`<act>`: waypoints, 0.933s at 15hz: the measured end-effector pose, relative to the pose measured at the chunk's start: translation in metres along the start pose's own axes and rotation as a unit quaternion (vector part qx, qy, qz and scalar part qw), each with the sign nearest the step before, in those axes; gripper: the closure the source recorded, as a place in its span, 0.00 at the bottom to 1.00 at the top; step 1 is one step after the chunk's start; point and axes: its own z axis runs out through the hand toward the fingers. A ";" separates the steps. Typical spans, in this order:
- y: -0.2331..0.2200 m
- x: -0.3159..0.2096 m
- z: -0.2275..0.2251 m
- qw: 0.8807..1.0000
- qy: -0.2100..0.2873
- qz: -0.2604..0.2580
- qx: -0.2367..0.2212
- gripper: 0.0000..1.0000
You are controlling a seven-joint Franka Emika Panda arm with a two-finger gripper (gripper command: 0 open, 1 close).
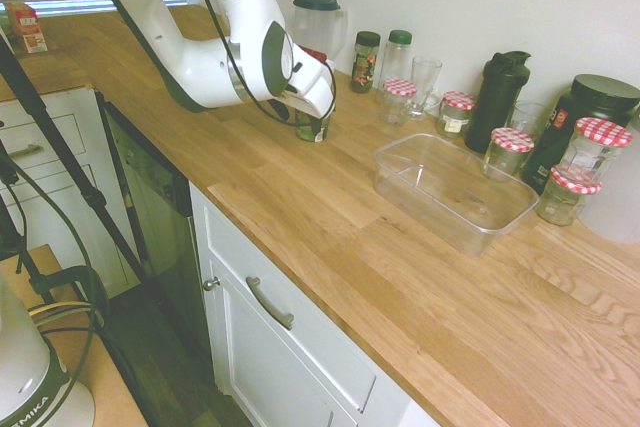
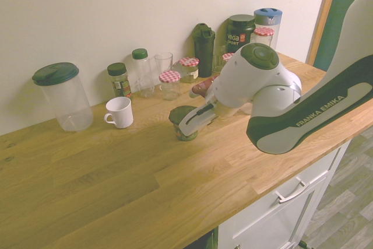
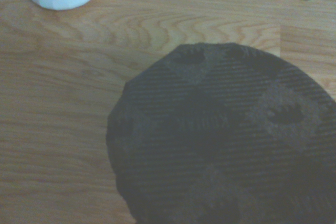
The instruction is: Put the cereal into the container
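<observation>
step: grasping the cereal (image 2: 184, 122) | cereal stood on the counter (image 1: 420, 287), well apart from the container (image 1: 452, 190) | gripper (image 2: 190, 125) at the cup, finger state could not be told | next: lift, carry over container

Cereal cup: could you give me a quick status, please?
Gripper down at the cereal, grip unclear. Cereal upright on the counter. Container empty, nothing between.

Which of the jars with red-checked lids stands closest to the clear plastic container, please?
The red-checked jar just behind the container, at its far long wall, beside the black shaker bottle. The other checked-lid jars stand further off, by the wall or past its right end.
</observation>
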 end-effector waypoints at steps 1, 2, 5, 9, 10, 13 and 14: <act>-0.003 -0.003 0.006 1.000 0.000 -0.001 0.002 0.00; -0.007 -0.006 0.012 1.000 0.000 -0.003 0.007 0.00; -0.021 -0.006 0.022 1.000 0.012 -0.009 0.019 0.00; -0.028 0.001 0.026 0.999 0.026 -0.012 0.029 0.00; -0.029 0.001 0.028 0.999 0.027 -0.013 0.029 0.00; -0.031 0.000 0.035 0.999 0.029 -0.015 0.035 1.00; -0.033 0.000 0.036 0.999 0.031 -0.017 0.038 1.00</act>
